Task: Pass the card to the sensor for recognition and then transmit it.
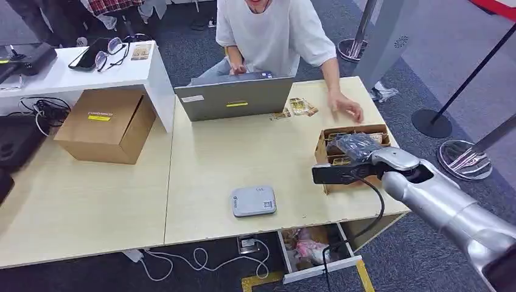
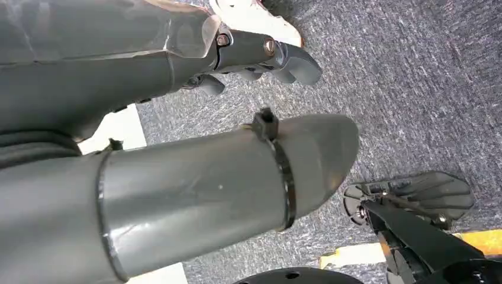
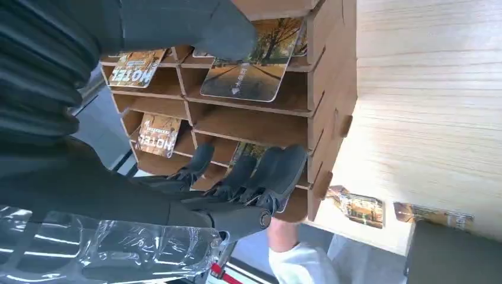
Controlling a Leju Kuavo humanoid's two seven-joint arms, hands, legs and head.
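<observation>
A brown cardboard card rack (image 1: pixel 321 151) stands at the table's right end, with picture cards lying in its slots. My right hand (image 1: pixel 356 146), wrapped in dark plastic, hovers over the rack. In the right wrist view its thumb (image 3: pixel 228 26) overlaps the edge of a road-picture card (image 3: pixel 243 80) lying in a slot of the rack (image 3: pixel 331 89), while the fingers (image 3: pixel 260 177) stretch apart over a farther row and hold nothing. The grey sensor pad (image 1: pixel 253 201) lies near the table's front edge, left of the rack. My left hand (image 2: pixel 266 56) hangs over the carpet, holding nothing.
A seated person in white rests a hand (image 1: pixel 348 108) just behind the rack. Loose cards (image 1: pixel 295 108) lie by the laptop (image 1: pixel 234 97). A cardboard box (image 1: pixel 106 125) sits far left. Below the table's front edge a drawer (image 1: pixel 316 249) stands pulled out. Stanchion bases (image 1: pixel 465 159) stand at right.
</observation>
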